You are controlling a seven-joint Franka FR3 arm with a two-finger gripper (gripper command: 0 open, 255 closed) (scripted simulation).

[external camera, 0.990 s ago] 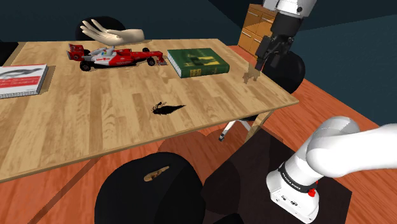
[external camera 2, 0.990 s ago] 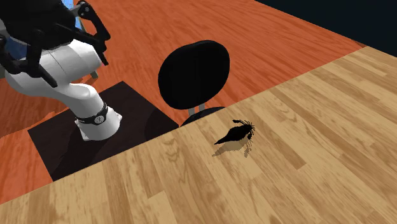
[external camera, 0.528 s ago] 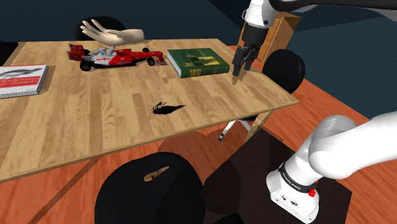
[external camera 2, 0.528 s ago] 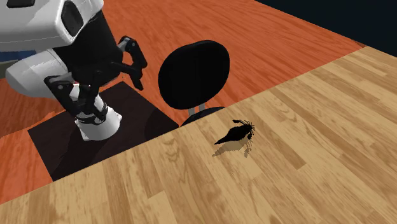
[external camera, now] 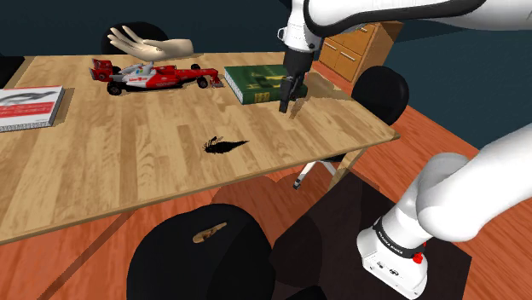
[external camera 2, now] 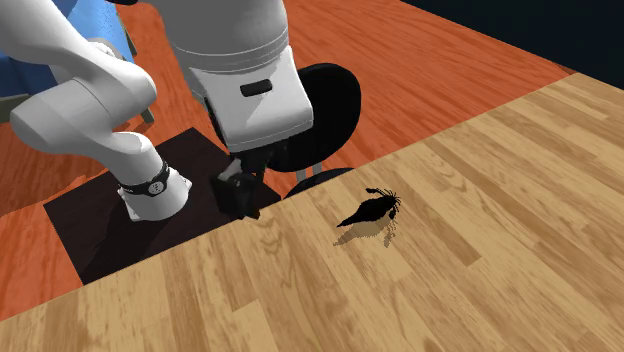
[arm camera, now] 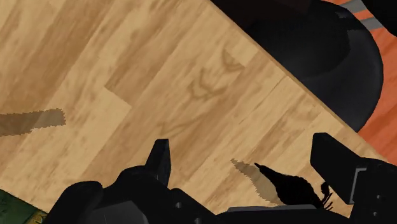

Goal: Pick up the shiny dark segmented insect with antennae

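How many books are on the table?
2. The green book sits beside the red toy car. The grey-and-white book lies at the shoulder view's left edge, partly cut off. More may lie beyond it.

Light wood-plank desk [external camera: 128, 162]; orange-red plank floor [external camera: 51, 264]; dark teal walls [external camera: 477, 60]. Black chair [external camera: 205, 256] at near desk edge, second chair [external camera: 385, 92] off the corner at the shoulder view's right (wooden drawer cabinet [external camera: 362, 43] behind).

Bright, even light; hard-edged, pale shadows on wooden table [external camera: 128, 145].
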